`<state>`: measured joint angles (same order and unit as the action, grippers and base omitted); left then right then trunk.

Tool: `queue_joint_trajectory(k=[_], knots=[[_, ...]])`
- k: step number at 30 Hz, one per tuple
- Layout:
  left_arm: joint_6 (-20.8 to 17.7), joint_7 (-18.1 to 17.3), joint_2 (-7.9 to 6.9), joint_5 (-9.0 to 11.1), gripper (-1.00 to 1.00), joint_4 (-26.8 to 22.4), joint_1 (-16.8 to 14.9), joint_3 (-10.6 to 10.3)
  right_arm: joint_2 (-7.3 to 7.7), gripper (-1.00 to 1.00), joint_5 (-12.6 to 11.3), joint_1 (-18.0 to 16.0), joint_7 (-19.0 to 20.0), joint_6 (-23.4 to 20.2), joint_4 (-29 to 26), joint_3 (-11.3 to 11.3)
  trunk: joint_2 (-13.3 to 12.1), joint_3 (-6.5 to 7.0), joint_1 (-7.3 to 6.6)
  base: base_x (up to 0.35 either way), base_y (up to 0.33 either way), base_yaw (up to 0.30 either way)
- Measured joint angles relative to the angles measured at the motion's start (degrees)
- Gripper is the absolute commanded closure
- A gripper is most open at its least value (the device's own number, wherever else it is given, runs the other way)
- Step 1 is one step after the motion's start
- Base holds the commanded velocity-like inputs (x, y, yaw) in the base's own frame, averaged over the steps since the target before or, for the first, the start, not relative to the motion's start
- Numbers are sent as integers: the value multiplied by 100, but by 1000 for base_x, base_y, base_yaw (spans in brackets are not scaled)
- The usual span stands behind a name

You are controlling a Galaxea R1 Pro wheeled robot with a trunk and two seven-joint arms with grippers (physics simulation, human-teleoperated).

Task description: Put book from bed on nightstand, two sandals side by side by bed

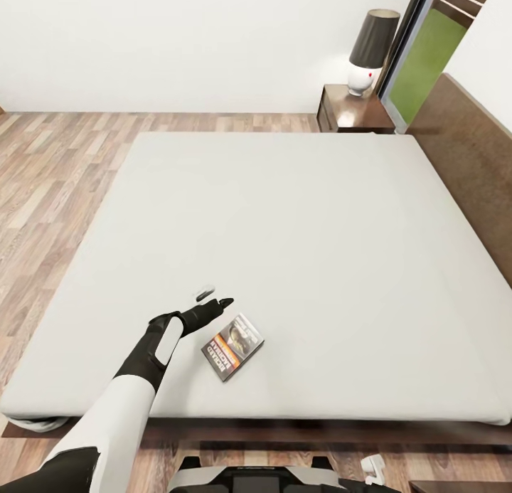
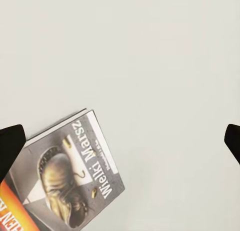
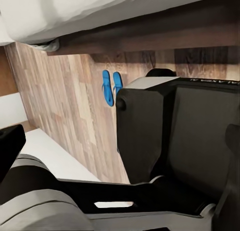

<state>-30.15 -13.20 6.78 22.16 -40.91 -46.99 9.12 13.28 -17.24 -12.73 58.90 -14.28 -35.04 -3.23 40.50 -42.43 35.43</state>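
The book (image 1: 233,347) is found lying flat on the bed (image 1: 299,223), near the mattress edge closest to the robot and well apart from the headboard (image 1: 473,158). It is a thin paperback with a dark cover, a grey picture and an orange band; in the left wrist view the book (image 2: 70,178) is seen to carry a golden-brown boot-like image, white lettering reading "Wielki Marsz" along one side, and an orange strip at its lower corner. The cover is face up and set at a slant to the bed's edges.

The left hand (image 1: 212,301) is held over the mattress just beside the book, fingers spread apart and gripping nothing; contact with the book is not observed. The state of the right hand (image 3: 122,141) cannot be told.

The sandals (image 3: 111,86), bright blue, are noted side by side on the wood floor (image 3: 65,106) beside the bed frame. A nightstand (image 1: 352,110) bearing a lamp (image 1: 370,50) stands at the far headboard corner.
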Motion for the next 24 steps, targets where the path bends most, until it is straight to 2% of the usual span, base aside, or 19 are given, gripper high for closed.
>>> queue_joint_trajectory(k=[24], knots=[[0,0,0,4,-100,0,0,0,-3,-100,0,0,0,4,0,1,964,-432,528,0,0,0]])
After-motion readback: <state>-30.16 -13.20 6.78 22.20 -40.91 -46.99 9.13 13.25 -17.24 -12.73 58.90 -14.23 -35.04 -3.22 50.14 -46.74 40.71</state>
